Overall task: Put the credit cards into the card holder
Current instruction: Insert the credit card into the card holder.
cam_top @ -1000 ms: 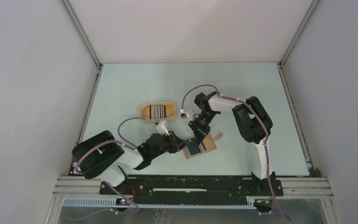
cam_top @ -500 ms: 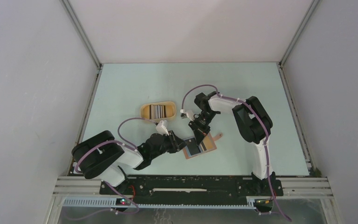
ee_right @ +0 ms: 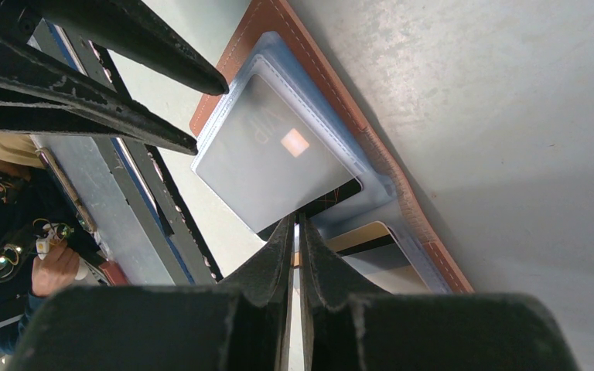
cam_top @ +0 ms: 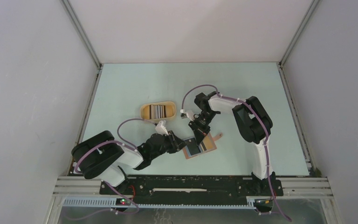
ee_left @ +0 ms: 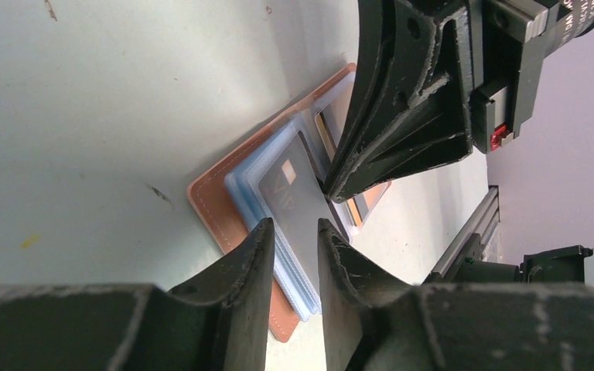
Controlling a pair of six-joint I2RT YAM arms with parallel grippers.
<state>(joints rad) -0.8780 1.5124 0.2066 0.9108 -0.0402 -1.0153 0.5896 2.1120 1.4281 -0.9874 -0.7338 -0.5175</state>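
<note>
1. A small reddish-brown leather-like folding card holder (ee_left: 210, 207) lies opened flat on the pale green table (cam_top: 168, 84). Its blue-grey inner sleeves (ee_left: 249, 184) face up.
2. A dark grey rectangular plastic card (ee_right: 271, 162) with a small pale chip patch lies on those sleeves, over the left half of the card holder. One end reaches toward the holder's fold, and the other end stops short of its outer left edge. Whether the card sits inside a sleeve or only on top of it cannot be told.
3. A second card with a tan edge (ee_right: 365, 234) shows in the half of the card holder across the fold.
4. The left gripper (ee_left: 294, 226) comes in low at the card holder's left edge. Its jaws stand partly apart, with nothing clamped between them. In the right wrist view its two fingers (ee_right: 155, 58) point at the dark card's outer end, and contact with the card cannot be told.
5. The right gripper (ee_right: 295, 224) stands over the fold of the card holder, with its tips at the dark card's inner end. Its jaws are drawn together to a thin slit, and it is unclear whether anything thin is nipped there.
6. A yellow oval tray (cam_top: 144, 111) sits beyond the card holder on its far-left side, well apart from it. It holds more cards (cam_top: 158, 111) in a striped row.
</note>
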